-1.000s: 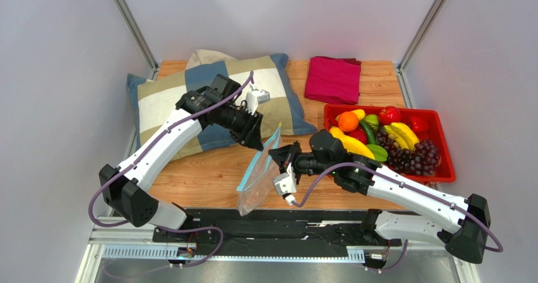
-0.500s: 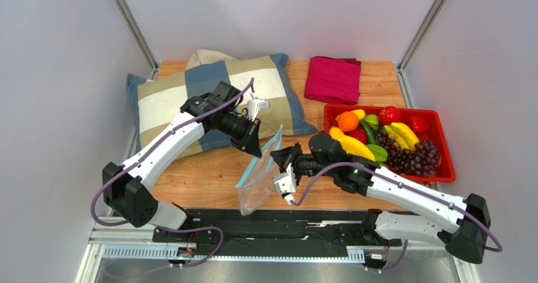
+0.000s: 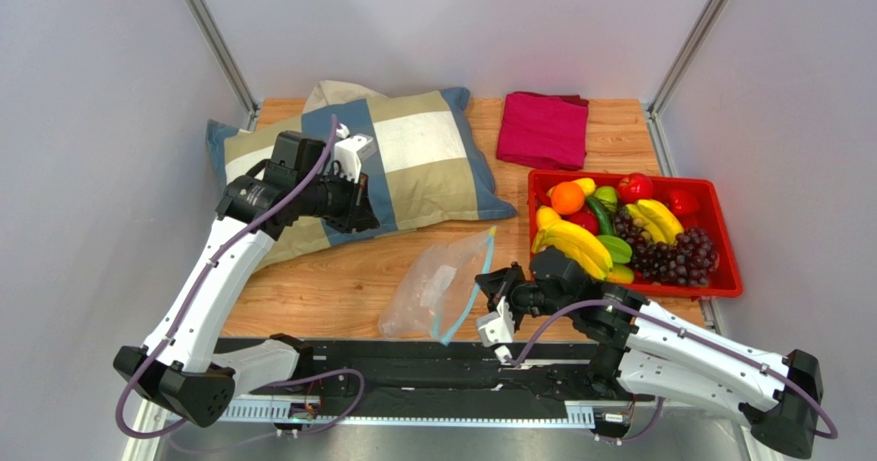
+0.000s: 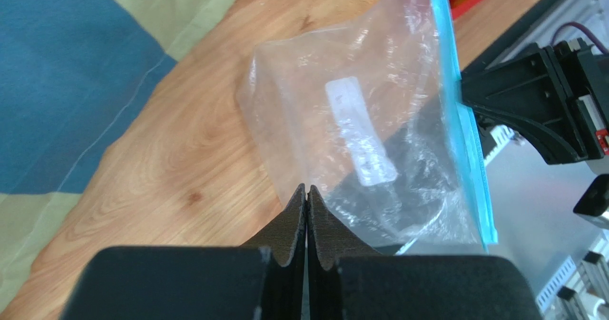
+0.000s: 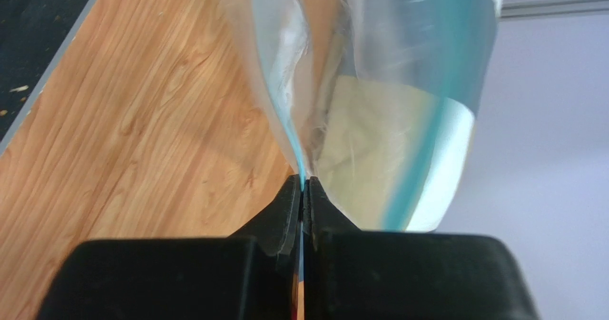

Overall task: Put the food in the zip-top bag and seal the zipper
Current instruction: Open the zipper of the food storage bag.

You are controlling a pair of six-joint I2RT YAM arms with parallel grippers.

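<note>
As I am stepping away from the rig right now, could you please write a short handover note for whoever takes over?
Left hand: shut, empty, over the pillow, clear of the bag.
Right hand: shut on the zipper at the mouth of the zip-top bag.
Bag: empty, hanging from the right hand beside the red tray, mouth looks open.
Food: all in the tray.
Done: nothing bagged.
Left: load the food, then seal the zipper.
</note>
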